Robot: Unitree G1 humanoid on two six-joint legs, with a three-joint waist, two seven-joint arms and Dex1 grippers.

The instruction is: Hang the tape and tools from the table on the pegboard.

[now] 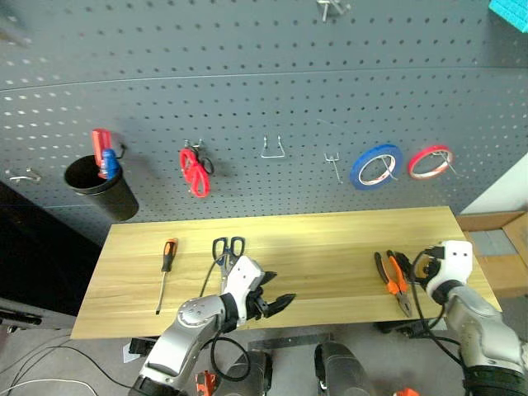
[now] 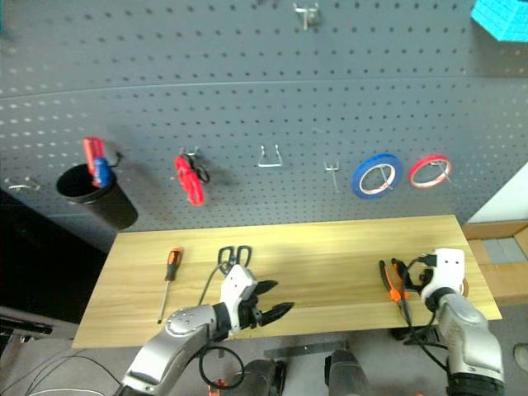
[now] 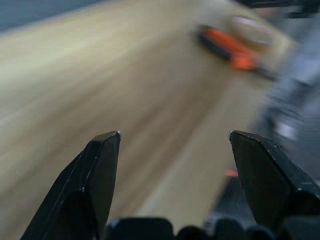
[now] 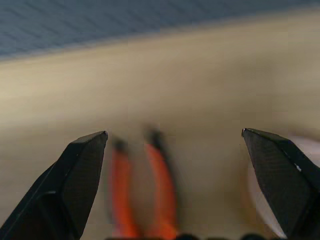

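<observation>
1. Presently, the left gripper [image 1: 279, 303] hangs over the near edge of the table [image 1: 330, 239], jaws spread wide and empty. The scissors [image 1: 228, 247] lie just behind its wrist, and the screwdriver [image 1: 166, 268] lies farther toward the table's left end.
2. The right gripper [image 4: 175, 145] also stands wide open with nothing held. In the right wrist view the orange handles of the pliers [image 1: 395, 280] lie on the table between its fingers and a little ahead, not touched as far as can be seen.
3. A pale ring, likely the tape [image 4: 260, 200], shows blurred beside the right finger. Risk: closing here may catch or nudge it toward the table's right edge.
4. Risk: the pliers lie flat. Fingers descending short or off-centre may pinch one handle alone, so the tool would swing or slip when lifted.
5. Risk: the pliers lie near the front edge. A sideways push may slide them off.
6. On the pegboard [image 1: 247, 82], the blue ring [image 1: 376, 165], red ring [image 1: 430, 162], red scissors [image 1: 195, 171] and cup [image 1: 101, 186] already fill places. The bare hooks [image 1: 274, 148] are thin, so a tool held askew would miss or drop.
7. The knife-like tool cannot be made out.
</observation>
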